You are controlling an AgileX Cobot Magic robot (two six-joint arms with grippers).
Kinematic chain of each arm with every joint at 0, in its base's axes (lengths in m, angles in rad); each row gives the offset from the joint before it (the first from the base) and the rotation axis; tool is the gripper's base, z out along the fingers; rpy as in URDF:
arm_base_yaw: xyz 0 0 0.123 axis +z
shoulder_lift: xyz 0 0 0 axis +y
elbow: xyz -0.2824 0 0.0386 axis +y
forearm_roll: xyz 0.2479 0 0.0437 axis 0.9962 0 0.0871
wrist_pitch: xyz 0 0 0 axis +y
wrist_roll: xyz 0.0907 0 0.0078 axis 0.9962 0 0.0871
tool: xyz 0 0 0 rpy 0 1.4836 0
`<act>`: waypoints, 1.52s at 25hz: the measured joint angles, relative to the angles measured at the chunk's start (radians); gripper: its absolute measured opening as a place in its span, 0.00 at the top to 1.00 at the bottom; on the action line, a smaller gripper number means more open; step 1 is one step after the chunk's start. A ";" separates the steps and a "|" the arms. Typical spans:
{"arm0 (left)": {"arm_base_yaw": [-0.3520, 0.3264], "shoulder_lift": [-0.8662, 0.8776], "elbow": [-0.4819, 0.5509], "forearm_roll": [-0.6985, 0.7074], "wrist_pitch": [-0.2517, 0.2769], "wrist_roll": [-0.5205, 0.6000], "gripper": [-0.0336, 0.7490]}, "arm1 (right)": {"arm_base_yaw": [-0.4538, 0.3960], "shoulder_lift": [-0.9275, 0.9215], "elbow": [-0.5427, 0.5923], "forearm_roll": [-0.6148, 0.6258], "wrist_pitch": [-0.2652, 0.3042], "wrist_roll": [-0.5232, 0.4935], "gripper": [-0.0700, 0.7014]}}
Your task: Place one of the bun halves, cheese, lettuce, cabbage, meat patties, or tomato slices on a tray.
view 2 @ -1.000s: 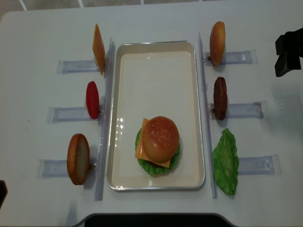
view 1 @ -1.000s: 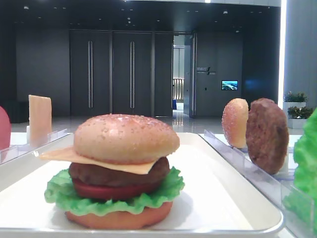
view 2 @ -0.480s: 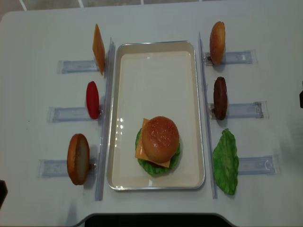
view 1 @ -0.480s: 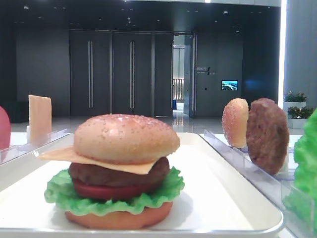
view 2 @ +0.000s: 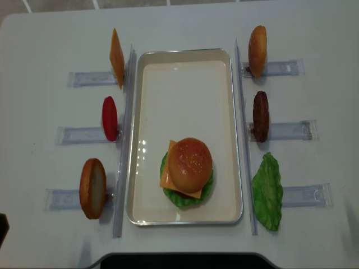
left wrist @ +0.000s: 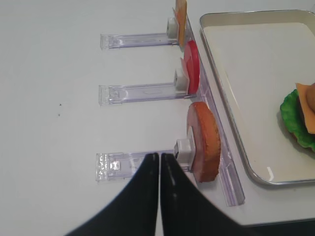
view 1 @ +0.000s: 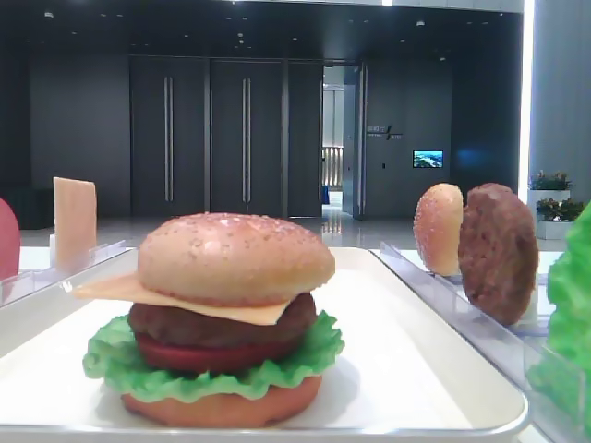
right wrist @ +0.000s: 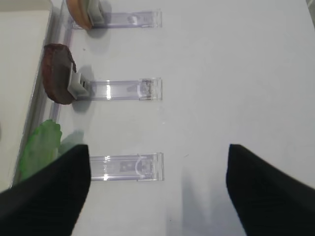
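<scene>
The right gripper (right wrist: pixel 157 182) hangs spread wide and empty over the counter (right wrist: pixel 236 73), with the tray (view 2: pixel 185 84) well off to its left. The pale sesame bun top (view 2: pixel 190 163) caps a finished stack there, over cheese (view 2: pixel 166 178) and lettuce (view 2: pixel 168 193), so the placing step looks done. Next, likely rest or a fresh pick. The left gripper (left wrist: pixel 160 160) is clenched shut, empty. A second ago the right arm showed overhead; now it is gone.

Overhead, low tray-level (view 1: pixel 443 369), two wrist views
</scene>
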 joint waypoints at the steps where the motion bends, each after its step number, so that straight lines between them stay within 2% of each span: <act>1: 0.000 0.000 0.000 0.000 0.000 0.000 0.96 | 0.000 -0.040 0.017 0.000 -0.003 -0.001 0.21; 6: 0.000 0.000 0.000 -0.001 0.000 0.000 0.96 | 0.000 -0.223 0.100 0.000 -0.011 -0.001 0.21; 14: 0.000 0.000 0.000 -0.002 0.000 0.000 0.96 | 0.000 -0.445 0.165 0.004 -0.016 -0.006 0.21; 25: 0.000 0.000 0.000 -0.002 0.000 0.000 0.96 | 0.000 -0.453 0.198 0.024 0.023 -0.038 0.21; 38: 0.000 0.000 0.000 -0.002 0.000 0.000 0.96 | 0.000 -0.453 0.198 0.026 0.023 -0.046 0.21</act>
